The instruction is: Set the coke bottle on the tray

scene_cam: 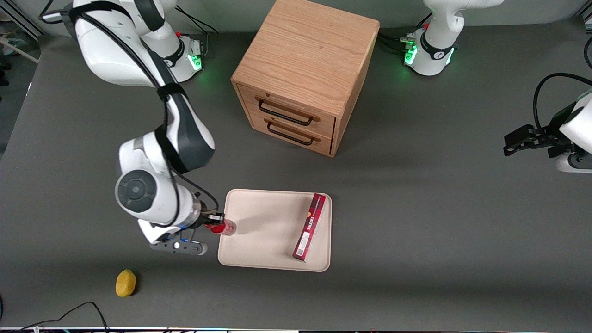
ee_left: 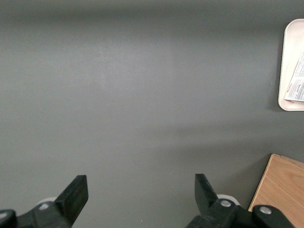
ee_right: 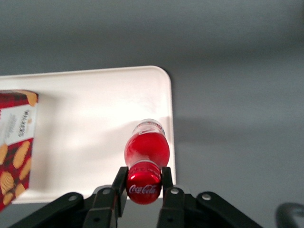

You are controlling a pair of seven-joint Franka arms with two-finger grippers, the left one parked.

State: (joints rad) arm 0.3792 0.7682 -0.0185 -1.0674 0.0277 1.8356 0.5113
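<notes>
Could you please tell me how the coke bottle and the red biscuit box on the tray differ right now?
The coke bottle is small and rounded; the biscuit box is long, flat-sided and much larger. The bottle is clamped at its cap by the gripper, over the tray edge toward the working arm's end; the box lies free on the tray, along the edge toward the parked arm's end. Both are red with white lettering.
</notes>
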